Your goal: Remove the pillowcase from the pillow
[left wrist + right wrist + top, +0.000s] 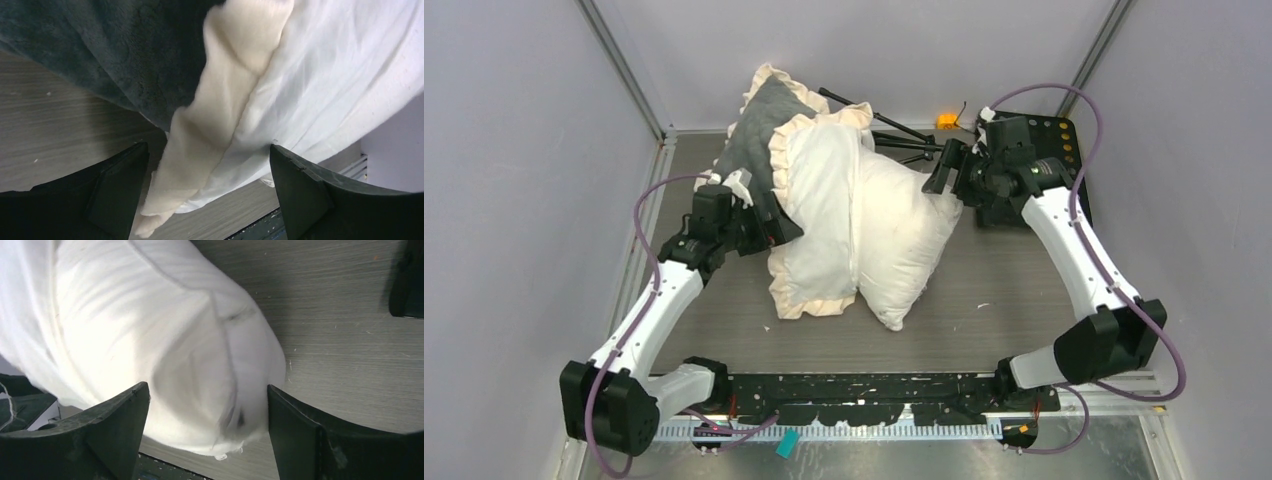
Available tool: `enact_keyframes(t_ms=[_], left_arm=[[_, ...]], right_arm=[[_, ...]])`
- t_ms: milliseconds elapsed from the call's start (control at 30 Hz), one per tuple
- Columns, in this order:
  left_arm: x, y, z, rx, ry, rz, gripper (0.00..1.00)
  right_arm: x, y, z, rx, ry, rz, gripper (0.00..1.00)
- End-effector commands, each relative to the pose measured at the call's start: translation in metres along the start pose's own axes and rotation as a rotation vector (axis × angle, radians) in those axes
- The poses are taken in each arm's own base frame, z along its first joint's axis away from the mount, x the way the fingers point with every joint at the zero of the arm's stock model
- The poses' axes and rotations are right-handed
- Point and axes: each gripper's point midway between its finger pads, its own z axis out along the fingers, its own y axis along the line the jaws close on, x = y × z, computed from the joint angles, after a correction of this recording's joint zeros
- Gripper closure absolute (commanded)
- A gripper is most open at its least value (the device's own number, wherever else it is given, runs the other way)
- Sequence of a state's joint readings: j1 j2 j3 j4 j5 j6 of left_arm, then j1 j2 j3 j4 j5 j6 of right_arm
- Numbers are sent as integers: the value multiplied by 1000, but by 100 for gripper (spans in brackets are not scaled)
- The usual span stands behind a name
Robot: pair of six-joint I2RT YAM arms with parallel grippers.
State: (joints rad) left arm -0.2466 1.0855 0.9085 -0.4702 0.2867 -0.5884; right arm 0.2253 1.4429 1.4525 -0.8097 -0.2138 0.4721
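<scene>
The pillowcase (817, 215) lies bunched over the left half of the pillow (902, 235), cream face up. Its dark grey plush side (762, 132) stands up at the back left, edged by a ruffled frill. The pillow's right half sticks out bare. My left gripper (776, 222) is open at the pillowcase's left edge. In the left wrist view the frill (215, 110) and white cloth (340, 75) hang loose between the spread fingers of my left gripper (207, 150). My right gripper (944, 176) is open at the pillow's back right corner. That corner (220, 405) sits blurred and unpinched between the fingers of my right gripper (207, 387).
A black tripod (894, 130) and a small orange object (946, 121) lie behind the pillow. A black perforated plate (1064, 140) sits at the back right under the right arm. Grey walls close in left, right and behind. A black rail (874, 395) runs along the near edge.
</scene>
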Motion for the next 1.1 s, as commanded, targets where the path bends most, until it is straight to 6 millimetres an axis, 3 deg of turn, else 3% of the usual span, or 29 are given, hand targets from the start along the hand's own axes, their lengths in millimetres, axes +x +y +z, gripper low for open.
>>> enact_keyframes(t_ms=[0,200,333,400,533,567,633,900,1000,1067], left_arm=[[-24,-41,8,230,-89,8,13],[-33,-48,16,258,-89,11,79],[-49,-51,15,236,-112,37,92],[-56,-53,14,229,-121,49,87],[-54,-58,16,244,-77,57,34],[-51,-58,17,250,-62,59,26],[-45,-56,22,255,-33,66,20],[-29,-55,54,323,79,28,18],[-30,-70,54,410,102,22,35],[-34,-77,50,442,100,26,54]], right_arm=[[-16,14,-46,-47,-168,-51,13],[7,-2,-66,-35,-229,-24,12],[45,-6,-53,-93,-151,46,12],[61,-13,-43,-100,-124,70,12],[83,-14,-24,-149,-59,108,11],[86,-12,-20,-167,-48,114,11],[95,-12,-11,-197,-26,120,11],[118,-14,20,-193,42,103,11],[125,-10,30,-188,49,98,11],[130,-5,37,-191,59,91,11]])
